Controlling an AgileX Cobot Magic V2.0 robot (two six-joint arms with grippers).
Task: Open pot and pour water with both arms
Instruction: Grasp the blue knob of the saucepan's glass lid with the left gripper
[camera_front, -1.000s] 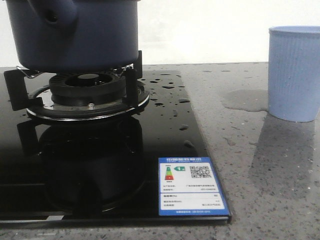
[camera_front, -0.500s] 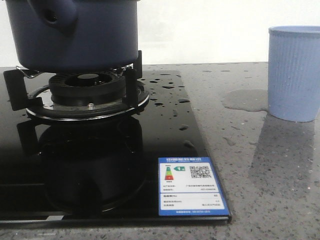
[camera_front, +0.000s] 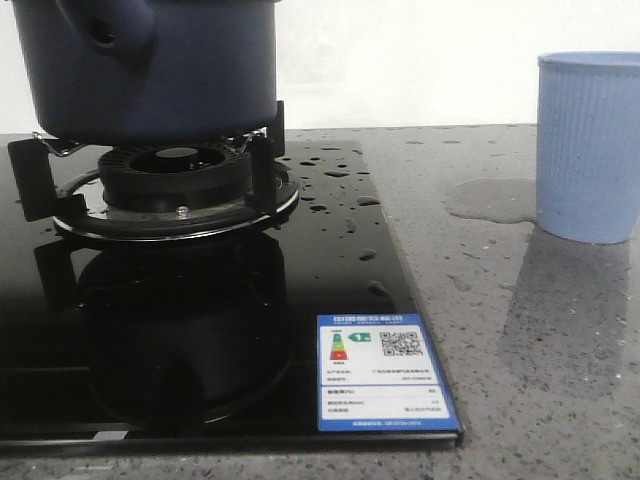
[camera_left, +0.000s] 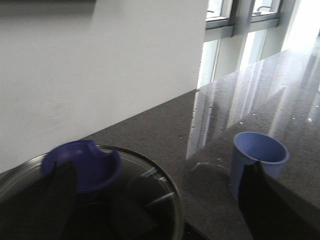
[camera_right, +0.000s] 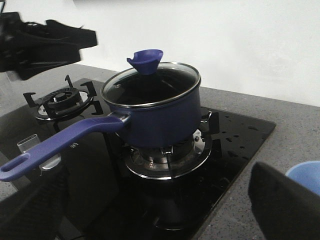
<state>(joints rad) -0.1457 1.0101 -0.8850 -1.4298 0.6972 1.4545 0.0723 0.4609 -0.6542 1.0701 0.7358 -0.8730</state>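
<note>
- Closest in the front view, a blue-bordered energy label with a QR code is stuck flat on the glossy black glass hob at about 6 o'clock.
- Water droplets bead on the glass behind it, toward 3 o'clock from the burner.
- At 10 o'clock, the pot sits on the black cast pan support over a ringed burner; its sides are straight, matte, dark navy.
- From the right wrist view, the pot wears a glass lid with a steel rim and a scooped blue knob; a long blue handle ends in a hanging loop.
- At 3 o'clock, a light blue ribbed cup stands on the speckled grey stone counter, a shallow puddle touching its base.
- The left gripper hovers just above the lid, fingers spread wide on either side, holding nothing.
- The right gripper is also spread wide and empty, well back from the pot.
</note>
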